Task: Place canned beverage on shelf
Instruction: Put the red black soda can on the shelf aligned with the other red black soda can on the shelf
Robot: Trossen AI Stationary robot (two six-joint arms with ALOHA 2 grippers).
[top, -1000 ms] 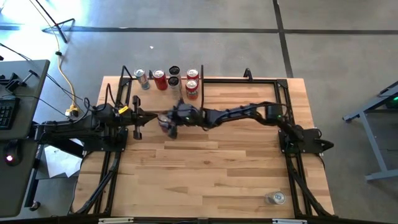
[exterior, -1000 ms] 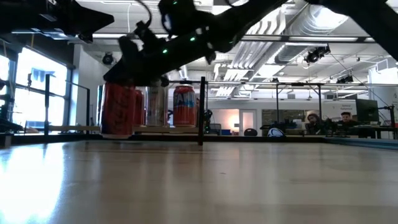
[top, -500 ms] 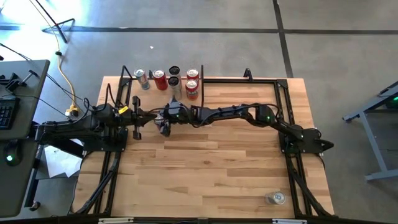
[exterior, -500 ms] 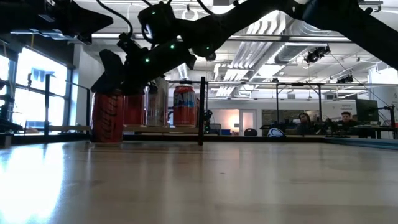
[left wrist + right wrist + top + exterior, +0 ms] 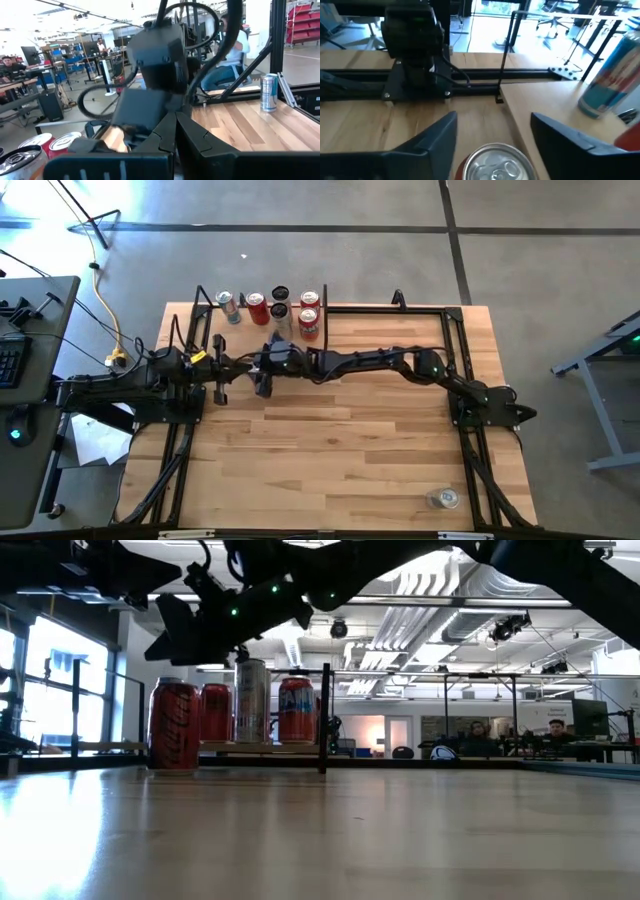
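A wooden table seen from above filled the centre of the frame, with the shelf (image 5: 262,320) at its upper left edge carrying several upright cans. The right gripper (image 5: 262,377) reached across to the left of centre, just below the shelf, its fingers spread apart above a red can (image 5: 173,726) that stood upright on the tabletop, in front of the shelf and not yet on it. The wrist view showed the can's silver top (image 5: 496,162) between and below the open fingers. The left gripper (image 5: 219,380), closed and empty, waited at the left. To finish well, the right arm would probably need to back away from the can, and the left arm to grip it firmly and lift it clear of the shelf's edge.
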